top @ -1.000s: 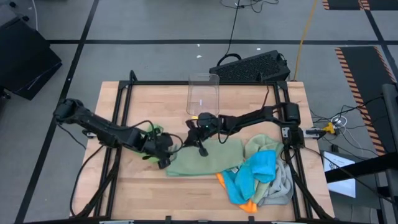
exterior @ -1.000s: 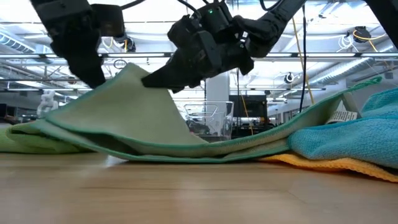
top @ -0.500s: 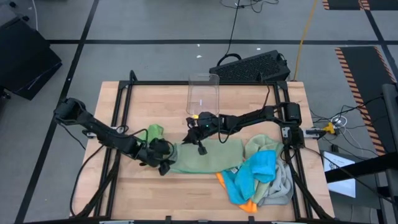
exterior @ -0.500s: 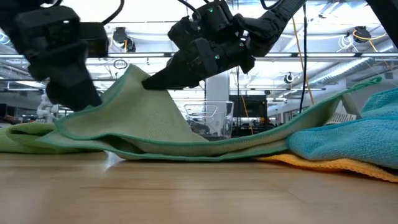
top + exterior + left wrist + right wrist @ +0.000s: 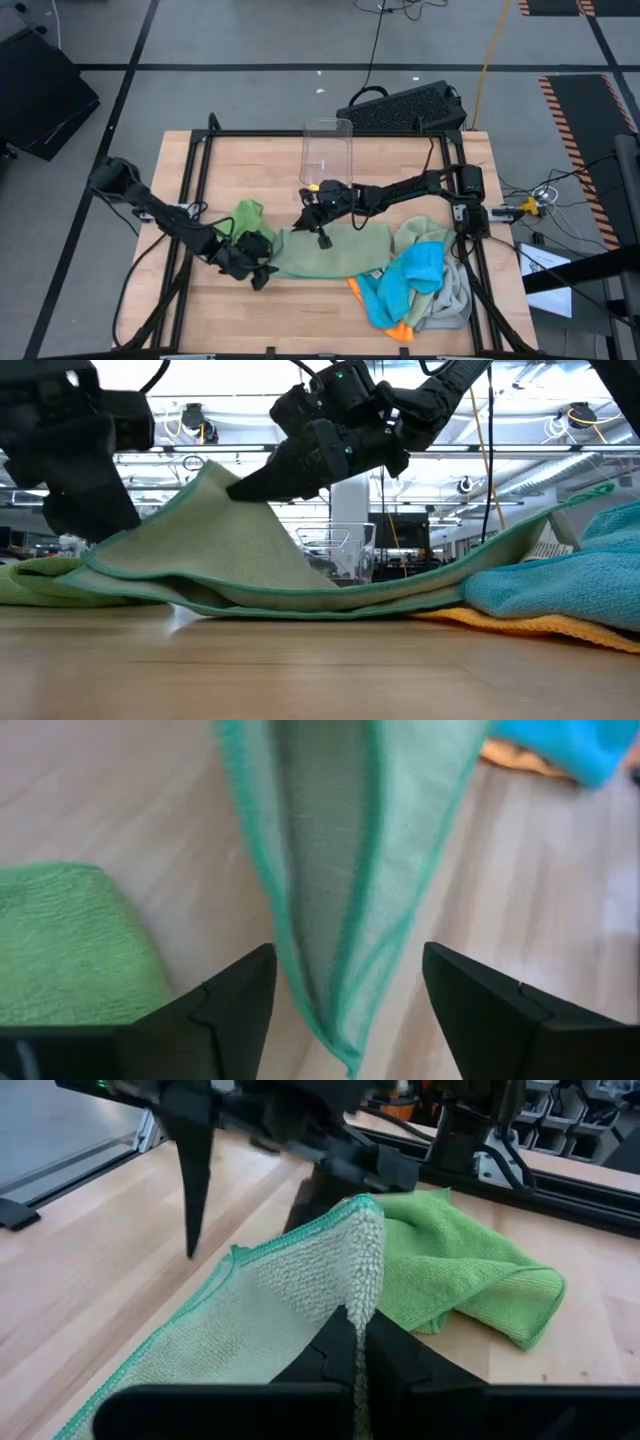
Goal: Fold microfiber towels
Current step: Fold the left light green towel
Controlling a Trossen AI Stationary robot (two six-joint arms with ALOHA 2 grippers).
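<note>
Jaws over wooden table [image 5: 230,320], workshop beyond

We count six microfiber towels: two sage green towels [image 5: 325,252], one bright green towel [image 5: 245,215], one blue towel [image 5: 412,277], one orange towel [image 5: 399,329] and one light grey towel [image 5: 453,297]. We count one clear plastic bin [image 5: 327,152], one black box, and two arms, each with one gripper: the left gripper [image 5: 262,277] and the right gripper [image 5: 324,241].
</note>
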